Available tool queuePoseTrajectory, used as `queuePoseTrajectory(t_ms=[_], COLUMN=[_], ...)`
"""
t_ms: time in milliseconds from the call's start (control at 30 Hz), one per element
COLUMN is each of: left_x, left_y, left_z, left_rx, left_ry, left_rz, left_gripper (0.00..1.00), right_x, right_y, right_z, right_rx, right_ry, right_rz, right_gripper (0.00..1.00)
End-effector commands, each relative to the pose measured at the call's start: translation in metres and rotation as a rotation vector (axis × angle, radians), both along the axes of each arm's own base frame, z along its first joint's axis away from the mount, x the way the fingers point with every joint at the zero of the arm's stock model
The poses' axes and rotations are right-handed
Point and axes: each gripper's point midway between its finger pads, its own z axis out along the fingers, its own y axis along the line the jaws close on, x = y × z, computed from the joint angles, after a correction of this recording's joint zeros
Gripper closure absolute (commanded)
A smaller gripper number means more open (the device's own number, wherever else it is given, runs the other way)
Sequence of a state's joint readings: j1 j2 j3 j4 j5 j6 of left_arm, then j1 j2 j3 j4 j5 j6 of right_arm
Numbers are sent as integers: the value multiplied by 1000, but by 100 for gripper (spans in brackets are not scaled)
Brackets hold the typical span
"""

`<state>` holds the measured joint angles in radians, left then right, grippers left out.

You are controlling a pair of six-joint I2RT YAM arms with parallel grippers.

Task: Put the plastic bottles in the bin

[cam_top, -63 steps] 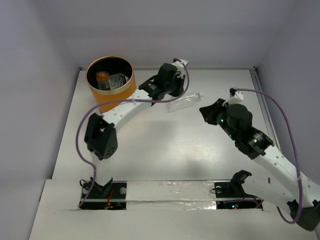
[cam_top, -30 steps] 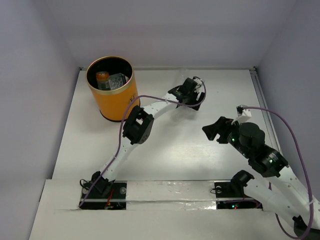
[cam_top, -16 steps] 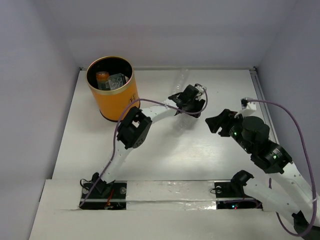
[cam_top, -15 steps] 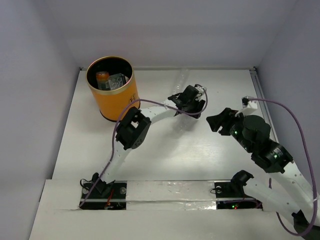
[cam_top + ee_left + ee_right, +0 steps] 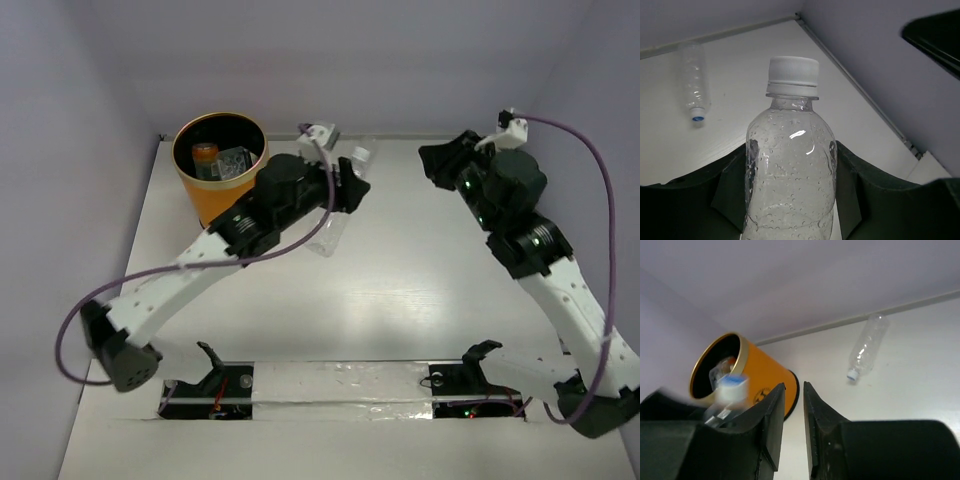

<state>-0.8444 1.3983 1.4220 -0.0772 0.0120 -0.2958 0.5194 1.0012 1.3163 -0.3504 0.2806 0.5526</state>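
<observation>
My left gripper (image 5: 345, 192) is shut on a clear label-free bottle (image 5: 328, 234) with a white cap (image 5: 793, 75) and holds it above the table, just right of the bin (image 5: 232, 197). The fingers (image 5: 730, 190) press both of its sides. The bin is orange with a cream rim. It holds an orange bottle (image 5: 205, 155) and other bottles. A second clear bottle (image 5: 360, 153) lies by the back wall; it also shows in the left wrist view (image 5: 692, 85) and the right wrist view (image 5: 867, 347). My right gripper (image 5: 437, 160) is empty, its jaws nearly together.
The back wall and a rail along the table's right edge (image 5: 520, 190) bound the space. The bin (image 5: 762, 375) stands at the back left corner. The left arm's wrist (image 5: 730, 390) shows blurred in the right wrist view.
My left gripper has lifted the clear bottle off the table and carried it left toward the bin. My right arm has swung up and toward the back wall.
</observation>
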Motion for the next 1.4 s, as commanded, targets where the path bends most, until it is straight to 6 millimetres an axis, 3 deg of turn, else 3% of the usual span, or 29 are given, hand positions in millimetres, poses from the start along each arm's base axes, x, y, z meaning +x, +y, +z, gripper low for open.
queuePoseTrajectory(t_ms=[0, 33, 67, 100, 167, 200, 267, 300, 400, 433, 533, 667, 833, 867, 967, 1000, 1133, 1300, 1367], left_x=[-15, -20, -30, -36, -41, -53, -59, -64, -75, -78, -82, -83, -77, -76, -73, -71, -64, -52, -42], left_y=[51, 61, 79, 90, 114, 129, 154, 163, 188, 194, 214, 230, 229, 227, 224, 225, 226, 227, 231], left_z=[-5, -2, 15, 11, 21, 31, 44, 46, 51, 57, 62, 67, 62, 61, 62, 63, 64, 71, 71], left_rx=[-12, -18, -52, -37, -53, -67, -80, -67, -52, -59, -40, -11, 23, 23, 20, 19, 24, -2, 10], left_ry=[38, 38, 13, 29, 18, 6, -13, -8, -10, -16, -17, -38, -51, -49, -60, -63, -71, -106, -118], left_rz=[150, 168, 197, 215, 277, 289, 347, 361, 413, 428, 485, 538, 552, 547, 543, 552, 570, 592, 608], left_gripper=[72, 72, 72, 72, 72, 72, 72, 72, 72, 72, 72, 72, 72, 73, 73, 73, 74, 74, 75], right_x=[43, 56, 85, 98, 127, 152, 179, 201, 233, 249, 272, 283, 283, 285, 283, 283, 282, 274, 270], right_y=[24, 28, 38, 44, 49, 61, 62, 70, 72, 70, 75, 69, 66, 63, 73, 82, 99, 102, 102], right_z=[17, 10, -5, -17, -40, -63, -84, -104, -133, -152, -195, -246, -296, -314, -328, -332, -337, -342, -343], right_rx=[62, 49, 26, -1, -33, -56, -66, -80, -96, -111, -122, -113, -41, -37, -24, 1, 62, 75, 75], right_ry=[-35, -9, 39, 70, 130, 190, 238, 286, 362, 408, 513, 643, 761, 796, 836, 852, 875, 917, 922], right_rz=[67, 66, 60, 66, 45, 47, 25, 17, -23, -50, -67, -93, -101, -100, -51, -6, 66, 79, 88], right_gripper=[73, 73, 73, 72, 70, 64, 54, 38, 15, 10, 7, 7, 7, 7, 9, 17, 24, 18, 24])
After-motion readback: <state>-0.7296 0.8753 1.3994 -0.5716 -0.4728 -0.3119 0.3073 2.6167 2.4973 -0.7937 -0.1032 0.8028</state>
